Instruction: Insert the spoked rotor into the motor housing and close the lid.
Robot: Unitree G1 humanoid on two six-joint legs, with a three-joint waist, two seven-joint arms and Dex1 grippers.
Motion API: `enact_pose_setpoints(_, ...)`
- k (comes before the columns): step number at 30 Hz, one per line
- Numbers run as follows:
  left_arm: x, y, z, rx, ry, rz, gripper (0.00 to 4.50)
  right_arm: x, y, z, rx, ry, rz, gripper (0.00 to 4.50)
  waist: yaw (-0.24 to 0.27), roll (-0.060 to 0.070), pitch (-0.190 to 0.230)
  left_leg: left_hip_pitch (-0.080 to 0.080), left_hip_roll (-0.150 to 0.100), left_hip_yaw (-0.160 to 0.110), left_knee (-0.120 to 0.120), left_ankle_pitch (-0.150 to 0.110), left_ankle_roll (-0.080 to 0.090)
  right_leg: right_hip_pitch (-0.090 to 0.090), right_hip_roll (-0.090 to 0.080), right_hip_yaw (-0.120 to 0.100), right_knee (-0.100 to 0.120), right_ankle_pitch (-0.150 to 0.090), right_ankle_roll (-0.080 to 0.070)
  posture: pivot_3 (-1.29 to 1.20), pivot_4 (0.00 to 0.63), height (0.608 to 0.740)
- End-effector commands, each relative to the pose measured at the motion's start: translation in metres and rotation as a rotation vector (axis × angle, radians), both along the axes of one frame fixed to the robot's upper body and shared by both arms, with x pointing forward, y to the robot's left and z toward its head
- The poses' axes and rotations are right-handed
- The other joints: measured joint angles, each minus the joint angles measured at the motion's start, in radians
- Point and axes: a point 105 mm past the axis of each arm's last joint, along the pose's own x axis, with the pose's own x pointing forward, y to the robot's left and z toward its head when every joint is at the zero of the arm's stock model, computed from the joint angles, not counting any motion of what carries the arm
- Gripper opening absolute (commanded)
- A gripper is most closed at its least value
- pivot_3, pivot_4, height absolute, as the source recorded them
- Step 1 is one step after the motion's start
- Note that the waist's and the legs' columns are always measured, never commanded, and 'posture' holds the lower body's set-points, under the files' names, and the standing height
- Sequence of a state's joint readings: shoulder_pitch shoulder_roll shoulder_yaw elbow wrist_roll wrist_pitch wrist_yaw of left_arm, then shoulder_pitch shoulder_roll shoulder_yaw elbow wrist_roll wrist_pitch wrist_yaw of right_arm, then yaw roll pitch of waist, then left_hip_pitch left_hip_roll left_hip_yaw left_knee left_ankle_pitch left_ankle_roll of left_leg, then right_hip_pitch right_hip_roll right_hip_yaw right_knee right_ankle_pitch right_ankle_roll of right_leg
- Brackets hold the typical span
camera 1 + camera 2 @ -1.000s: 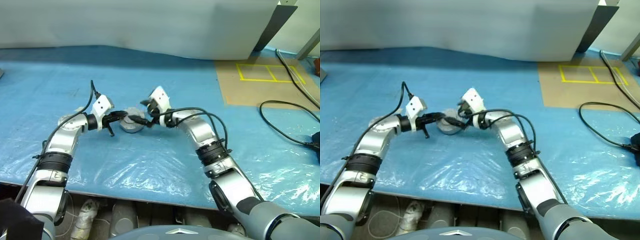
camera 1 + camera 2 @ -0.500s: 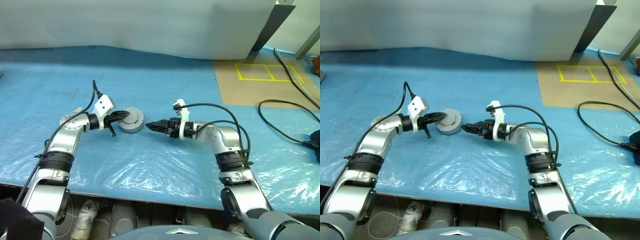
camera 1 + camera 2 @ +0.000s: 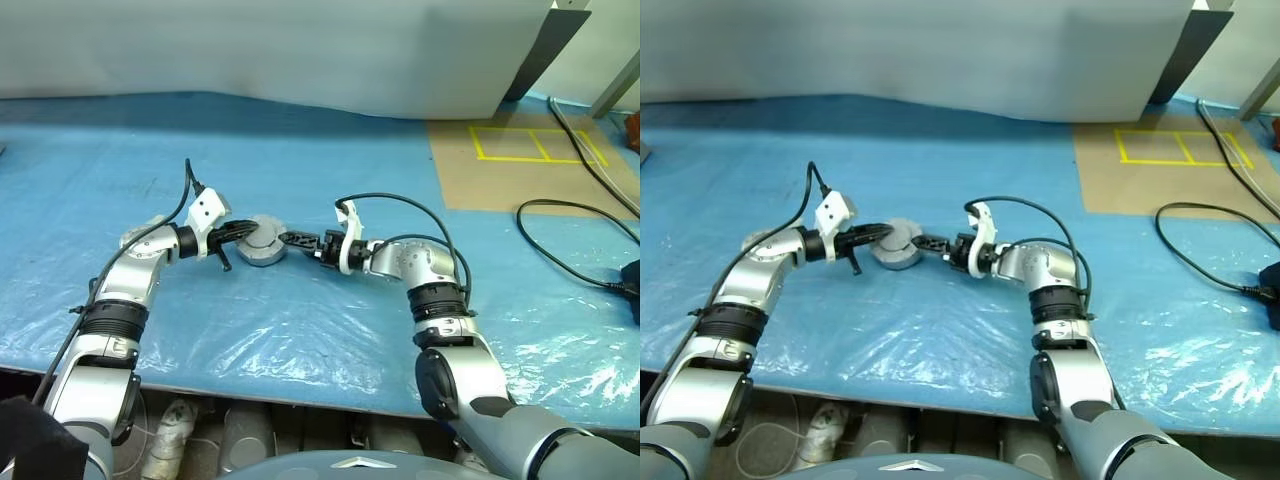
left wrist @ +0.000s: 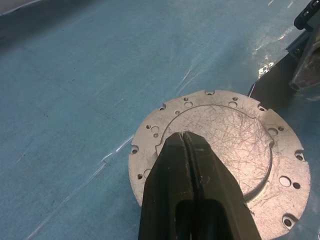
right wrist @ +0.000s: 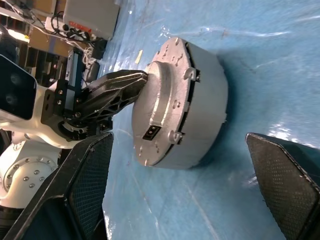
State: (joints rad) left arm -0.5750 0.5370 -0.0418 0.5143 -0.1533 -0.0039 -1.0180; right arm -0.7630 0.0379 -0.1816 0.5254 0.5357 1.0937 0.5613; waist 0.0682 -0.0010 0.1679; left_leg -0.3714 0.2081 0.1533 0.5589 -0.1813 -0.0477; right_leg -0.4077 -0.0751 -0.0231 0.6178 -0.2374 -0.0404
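The motor housing [image 3: 263, 250] stands on the blue sheet as a short grey can, with the lid [image 4: 220, 150] lying flat on top of it, plain scratched silver face up. My left gripper [image 3: 249, 232] is shut, and its joined fingertips [image 4: 184, 137] rest on the lid's raised centre. My right gripper [image 3: 291, 240] is open and held low and level at the housing's right side. In the right wrist view its fingers [image 5: 87, 190] stand wide apart, with the housing [image 5: 200, 115] a short way ahead between them. The spoked rotor is hidden.
Wrinkled blue plastic sheet [image 3: 300, 330] covers the table up to its front edge. A brown cardboard patch with yellow tape squares [image 3: 530, 160] lies at the back right. A black cable [image 3: 575, 265] loops on the right. A white board [image 3: 300, 50] closes off the back.
My right arm came down from above the housing, rolled its wrist, drew back to the right, then came in low again to the housing's right side. The left gripper and housing stayed put.
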Motion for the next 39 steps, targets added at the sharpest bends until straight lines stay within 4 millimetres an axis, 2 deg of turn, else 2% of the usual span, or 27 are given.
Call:
enact_pose_setpoints(1, 0.000, 0.005, -0.003, 0.020, 0.005, 0.014, 0.00, -0.006, 0.021, 0.003, 0.001, 0.016, 0.057, 4.45, 0.000, 0.000, 0.000, 0.000, 0.000, 0.000, 0.000, 0.000, 0.000, 0.000, 0.000, 0.000, 0.000, 0.000, 0.000, 0.00, 0.150, 0.740)
enact_pose_setpoints(7, -0.001, 0.006, -0.003, 0.018, 0.005, 0.022, 0.00, -0.004, 0.037, 0.011, -0.011, 0.001, 0.104, 4.45, 0.000, 0.000, 0.000, 0.000, 0.000, 0.000, -0.002, 0.000, 0.000, -0.001, 0.000, 0.000, -0.001, 0.000, 0.000, 0.00, 0.150, 0.740)
enact_pose_setpoints(15, -0.002, 0.007, -0.005, 0.018, 0.008, 0.024, 0.00, 0.008, 0.030, 0.012, 0.002, -0.032, 0.037, 4.45, -0.001, 0.000, 0.000, 0.000, 0.000, 0.001, -0.003, 0.000, 0.000, -0.001, 0.000, 0.000, -0.001, 0.000, 0.000, 0.00, 0.150, 0.740)
enact_pose_setpoints(19, -0.003, 0.006, -0.005, 0.018, 0.009, 0.022, 0.00, 0.009, 0.029, 0.017, 0.036, -0.055, 0.027, 3.19, 0.001, 0.000, 0.000, -0.001, 0.000, 0.001, -0.003, 0.000, 0.000, -0.001, 0.000, 0.000, -0.001, 0.000, 0.000, 0.00, 0.150, 0.740)
enact_pose_setpoints(23, -0.002, 0.005, -0.005, 0.018, 0.010, 0.017, 0.00, 0.006, 0.028, 0.016, 0.038, -0.063, 0.044, 1.75, 0.001, 0.000, 0.000, -0.003, 0.000, 0.001, -0.003, 0.000, 0.000, -0.004, 0.000, -0.001, -0.002, 0.000, 0.000, 0.00, 0.150, 0.740)
enact_pose_setpoints(25, -0.002, 0.005, -0.005, 0.019, 0.008, 0.015, 0.00, 0.004, 0.029, 0.016, 0.038, -0.065, 0.052, 1.23, 0.002, 0.000, 0.000, -0.004, 0.000, 0.001, -0.003, 0.000, 0.000, -0.004, 0.000, -0.001, -0.001, 0.000, 0.000, 0.00, 0.150, 0.740)
enact_pose_setpoints(29, -0.003, 0.003, 0.000, -0.009, 0.014, 0.002, 0.00, 0.004, 0.029, 0.017, 0.045, -0.067, 0.052, 1.20, 0.002, 0.000, 0.000, -0.004, 0.000, 0.001, -0.003, 0.000, 0.000, -0.004, 0.000, -0.001, -0.001, 0.000, 0.000, 0.00, 0.150, 0.740)
enact_pose_setpoints(33, -0.008, 0.000, 0.015, -0.091, 0.022, -0.032, 0.00, 0.001, 0.029, 0.018, 0.057, -0.059, 0.073, 1.20, 0.002, 0.000, 0.000, -0.004, 0.000, 0.001, -0.003, 0.000, 0.000, -0.005, 0.000, -0.001, -0.001, 0.000, 0.000, 0.00, 0.150, 0.740)
enact_pose_setpoints(35, -0.011, 0.000, 0.024, -0.131, 0.019, -0.045, 0.00, -0.001, 0.029, 0.018, 0.060, -0.047, 0.081, 1.20, 0.002, 0.000, 0.000, -0.007, 0.000, 0.001, -0.003, 0.000, 0.000, -0.008, 0.000, -0.001, -0.001, 0.000, 0.000, 0.00, 0.150, 0.740)
enact_pose_setpoints(39, -0.016, 0.002, 0.061, -0.285, 0.021, -0.077, 0.00, -0.003, 0.017, 0.025, 0.130, 0.000, 0.078, 1.20, 0.003, 0.000, 0.000, -0.013, 0.000, 0.001, -0.003, 0.000, 0.000, -0.014, 0.000, -0.002, 0.000, 0.002, 0.003, 0.00, 0.150, 0.740)
